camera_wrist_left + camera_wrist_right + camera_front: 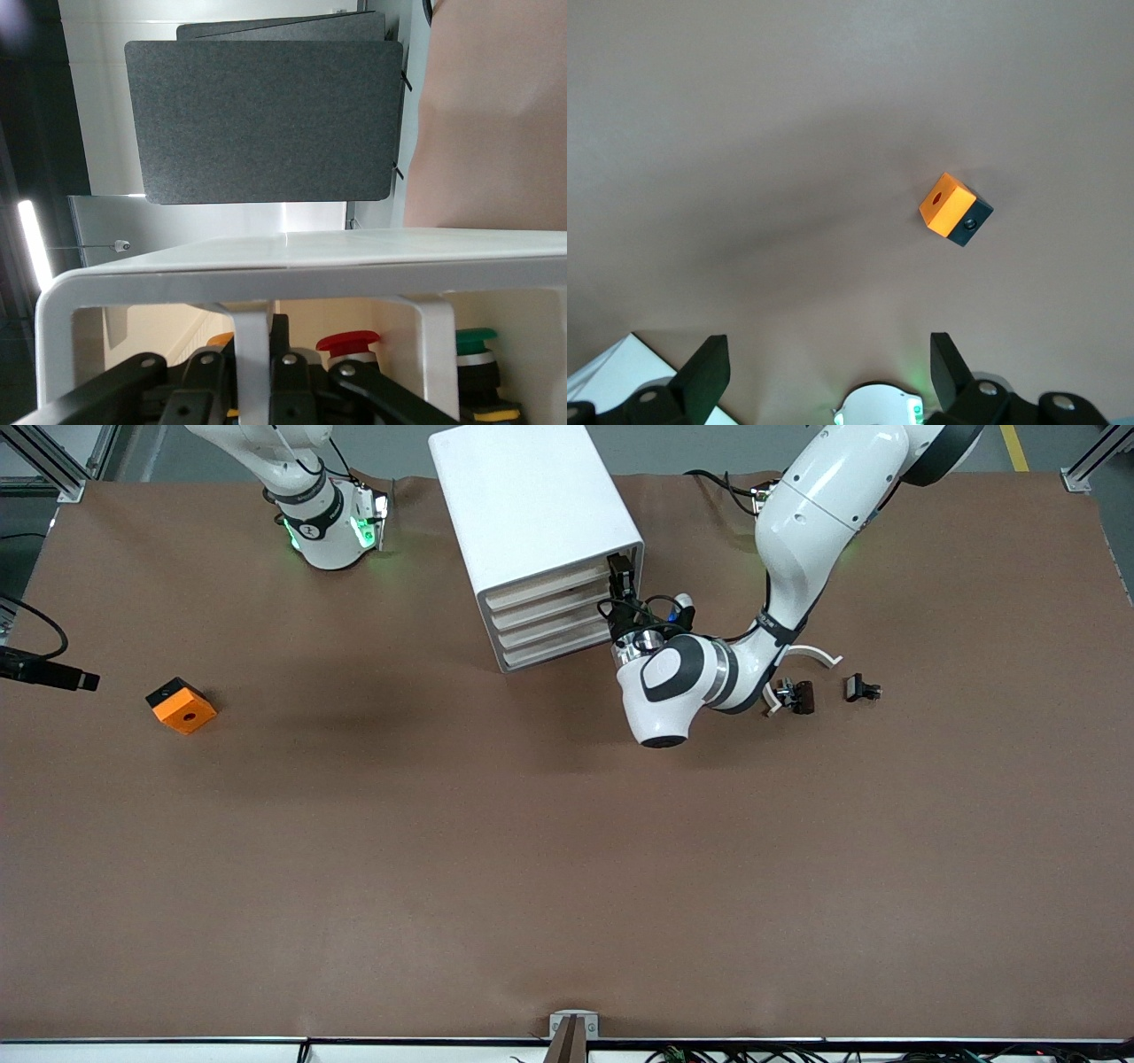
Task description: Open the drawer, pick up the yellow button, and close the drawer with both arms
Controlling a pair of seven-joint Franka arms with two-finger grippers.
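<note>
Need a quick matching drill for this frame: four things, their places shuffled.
Things:
1. left gripper
2. right gripper
3. orange block
4. white cabinet

Places:
A. on the table toward the right arm's end
B. up over bare table, jaws spread wide
C. at the top drawer's front
D. between the two arm bases, drawer fronts facing the front camera

Pairs: 1-C, 2-B, 3-A, 4-D

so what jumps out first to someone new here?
The white cabinet mid-table near the bases, with the left gripper at its top drawer front. Then the orange block alone toward the right arm's end, with the right gripper high over it, jaws open.
</note>
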